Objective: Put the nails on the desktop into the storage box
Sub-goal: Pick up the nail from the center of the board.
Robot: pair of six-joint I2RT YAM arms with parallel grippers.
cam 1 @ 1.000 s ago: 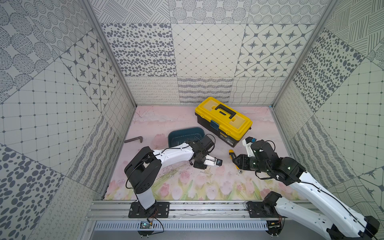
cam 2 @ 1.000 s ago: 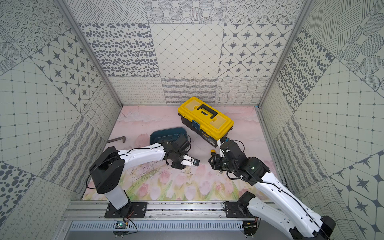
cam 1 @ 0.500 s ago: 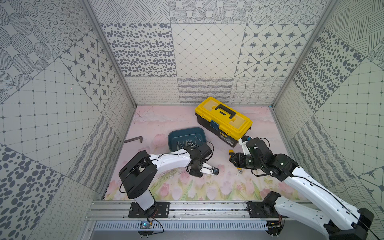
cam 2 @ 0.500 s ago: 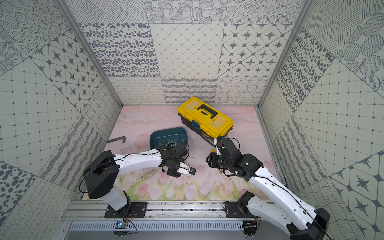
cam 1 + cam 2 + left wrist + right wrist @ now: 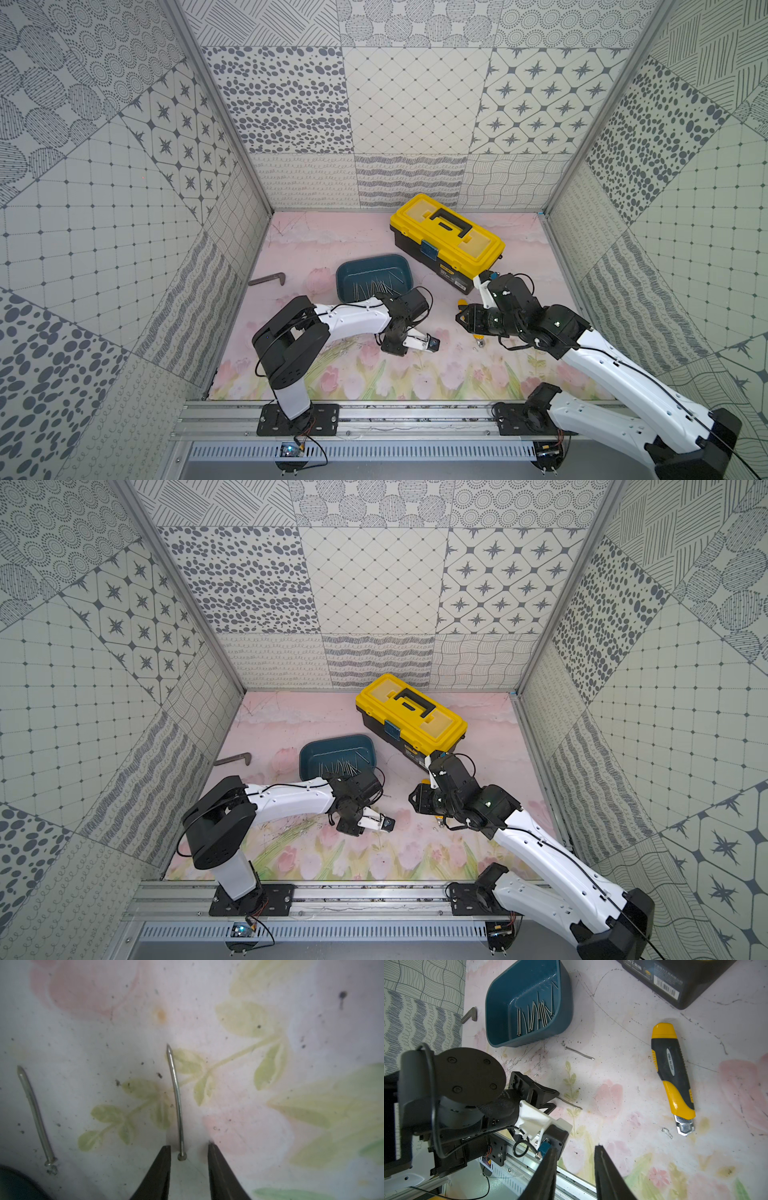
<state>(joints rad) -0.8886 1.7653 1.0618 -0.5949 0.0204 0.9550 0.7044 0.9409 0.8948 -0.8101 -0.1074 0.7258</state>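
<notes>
The left wrist view is giving what no other view gives. The left gripper (image 5: 188,1146) is standing with its jaws narrowly parted on either side of the head end of a slightly bent nail (image 5: 176,1095). A gap is showing on each side, so nothing is being gripped. That nail is lying flat on the worktop (image 5: 270,1012). A second nail (image 5: 34,1113) is lying off to one side, its head near a dark teal corner of the storage box (image 5: 12,1184).

The right wrist view is showing the same spot from outside. One loose nail is sticking out from between the left gripper's fingers, and the other is lying just beside the storage box's wall. Inside the box, a bunch of nails (image 5: 535,1014) is resting along one side. Only this view is showing the whole yellow-and-black utility knife (image 5: 675,1076), lying well apart from the nails with its metal blade tip showing. The right gripper (image 5: 576,1148) is hanging above the worktop, its jaws a narrow gap apart with nothing between them.

In both top views the two loose nails are too thin to make out, and the right arm is covering most of the knife. Only these views are showing the whole yellow-lidded toolbox (image 5: 446,232) behind the storage box and the L-shaped metal bar (image 5: 268,279) lying near the left wall.
</notes>
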